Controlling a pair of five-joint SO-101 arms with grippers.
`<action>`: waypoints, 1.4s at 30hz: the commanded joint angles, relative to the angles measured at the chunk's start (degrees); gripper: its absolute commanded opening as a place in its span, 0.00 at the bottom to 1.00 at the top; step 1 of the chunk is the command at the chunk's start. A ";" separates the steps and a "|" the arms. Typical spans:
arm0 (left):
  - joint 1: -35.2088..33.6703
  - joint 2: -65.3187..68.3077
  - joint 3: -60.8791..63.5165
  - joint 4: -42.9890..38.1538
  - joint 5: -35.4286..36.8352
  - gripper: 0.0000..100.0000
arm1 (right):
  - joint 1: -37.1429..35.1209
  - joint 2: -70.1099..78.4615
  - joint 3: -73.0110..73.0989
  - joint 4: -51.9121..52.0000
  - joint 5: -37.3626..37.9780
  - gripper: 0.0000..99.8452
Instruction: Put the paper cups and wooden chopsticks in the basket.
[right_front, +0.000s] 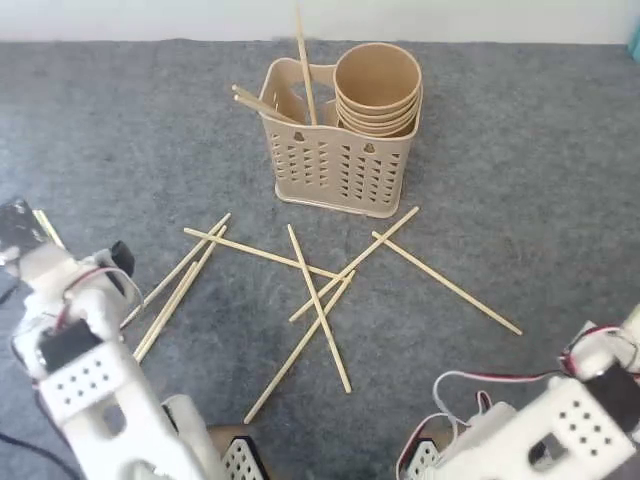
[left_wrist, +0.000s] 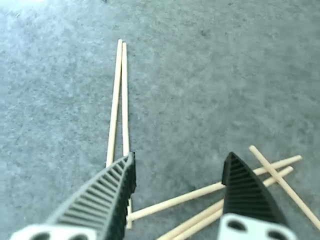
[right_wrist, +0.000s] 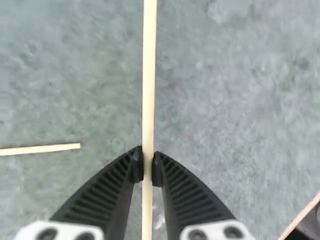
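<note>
A beige slotted basket (right_front: 340, 160) stands at the back of the grey carpet. It holds a stack of paper cups (right_front: 378, 85) and a few wooden chopsticks (right_front: 304, 65). Several more chopsticks (right_front: 318, 300) lie scattered on the carpet in front of it. My left gripper (left_wrist: 180, 159) is open just above the carpet, one finger over the near end of a side-by-side pair of chopsticks (left_wrist: 120, 95). My right gripper (right_wrist: 146, 159) is shut on a single chopstick (right_wrist: 149, 75) that runs straight out between its fingertips.
The left arm (right_front: 75, 340) fills the near left corner and the right arm (right_front: 570, 415) the near right. Another loose chopstick (right_wrist: 40, 148) lies off to one side of the right gripper. Bare carpet flanks the basket on both sides.
</note>
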 joint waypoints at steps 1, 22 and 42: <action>-1.76 11.43 -8.84 0.00 -0.35 0.26 | -3.47 -4.88 -0.44 0.31 0.79 0.01; -11.69 66.29 -44.79 -7.30 -2.02 0.20 | -6.73 -5.41 -0.62 -4.26 0.09 0.01; -10.46 79.91 -51.12 -7.21 -8.26 0.00 | -6.64 -5.41 -0.44 -3.82 0.09 0.01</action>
